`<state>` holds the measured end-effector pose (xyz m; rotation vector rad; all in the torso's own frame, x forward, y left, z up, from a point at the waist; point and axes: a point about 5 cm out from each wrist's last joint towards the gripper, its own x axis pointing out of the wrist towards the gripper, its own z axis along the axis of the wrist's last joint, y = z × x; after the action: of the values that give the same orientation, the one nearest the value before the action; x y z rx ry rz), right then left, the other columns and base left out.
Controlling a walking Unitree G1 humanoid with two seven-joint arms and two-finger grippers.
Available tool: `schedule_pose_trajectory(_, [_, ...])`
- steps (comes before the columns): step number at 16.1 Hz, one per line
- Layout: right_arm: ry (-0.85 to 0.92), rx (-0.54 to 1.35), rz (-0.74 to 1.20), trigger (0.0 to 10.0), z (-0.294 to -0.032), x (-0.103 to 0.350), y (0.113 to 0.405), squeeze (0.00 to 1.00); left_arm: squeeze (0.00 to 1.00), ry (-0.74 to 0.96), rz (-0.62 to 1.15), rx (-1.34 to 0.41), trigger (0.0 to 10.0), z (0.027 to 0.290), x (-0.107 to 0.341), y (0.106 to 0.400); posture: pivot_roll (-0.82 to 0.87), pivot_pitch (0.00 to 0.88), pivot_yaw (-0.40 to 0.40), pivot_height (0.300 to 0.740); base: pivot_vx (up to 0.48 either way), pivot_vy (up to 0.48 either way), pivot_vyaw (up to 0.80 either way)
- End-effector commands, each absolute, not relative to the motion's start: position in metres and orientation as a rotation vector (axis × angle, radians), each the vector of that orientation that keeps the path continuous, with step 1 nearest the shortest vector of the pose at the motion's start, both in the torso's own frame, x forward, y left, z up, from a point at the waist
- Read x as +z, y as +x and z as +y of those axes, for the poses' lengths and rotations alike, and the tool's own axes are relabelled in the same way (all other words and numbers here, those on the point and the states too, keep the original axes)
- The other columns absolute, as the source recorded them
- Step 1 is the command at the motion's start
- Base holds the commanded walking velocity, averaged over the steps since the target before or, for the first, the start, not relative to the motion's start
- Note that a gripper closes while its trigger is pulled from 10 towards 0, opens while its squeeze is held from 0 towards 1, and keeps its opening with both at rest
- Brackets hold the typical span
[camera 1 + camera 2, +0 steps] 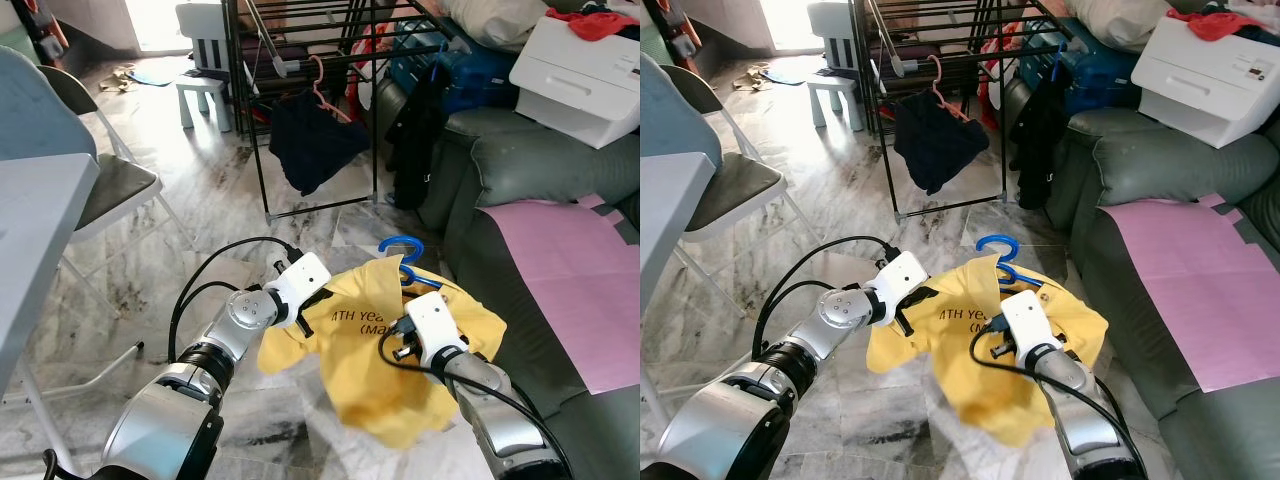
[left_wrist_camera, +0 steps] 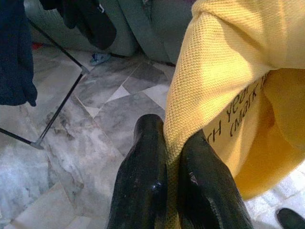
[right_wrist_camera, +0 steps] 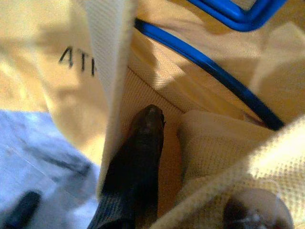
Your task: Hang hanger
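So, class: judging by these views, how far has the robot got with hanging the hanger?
Done: the blue hanger already sits inside the yellow shirt. In hand: the left gripper pinches the shirt's edge, and the right gripper is tucked into its fabric. Left: carrying it to the drying rack and hooking it on.

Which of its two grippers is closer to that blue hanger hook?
The right. The right gripper is inside the yellow shirt just below the blue hanger; the left gripper pinches the shirt's far edge.

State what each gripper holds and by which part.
Left gripper: yellow shirt, pinched at a side edge. Right gripper: nothing, open inside the same shirt beside the blue hanger.
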<state>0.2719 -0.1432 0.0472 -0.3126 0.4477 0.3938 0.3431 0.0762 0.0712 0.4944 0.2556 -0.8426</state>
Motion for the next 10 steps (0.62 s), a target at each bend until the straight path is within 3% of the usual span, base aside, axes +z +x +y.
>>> schedule_pose_trajectory(1, [-0.332,0.531,0.423,10.0,-0.115,0.047,0.265,1.00,0.00,0.456,0.121,-0.833,10.0,0.057,0.098,0.354,-0.05,0.000,-0.010,0.740,0.000,0.000,0.00])
schedule_pose_trajectory(7, [-0.686,0.434,0.332,10.0,-0.133,0.051,0.271,1.00,0.00,0.449,0.155,-0.783,10.0,0.063,0.095,0.356,-0.05,0.000,-0.010,0.740,0.000,0.000,0.00])
schedule_pose_trajectory(10, [-0.751,0.425,0.306,10.0,-0.136,0.055,0.269,1.00,0.00,0.445,0.162,-0.769,10.0,0.066,0.096,0.357,-0.05,0.000,-0.009,0.740,0.000,0.000,0.00])
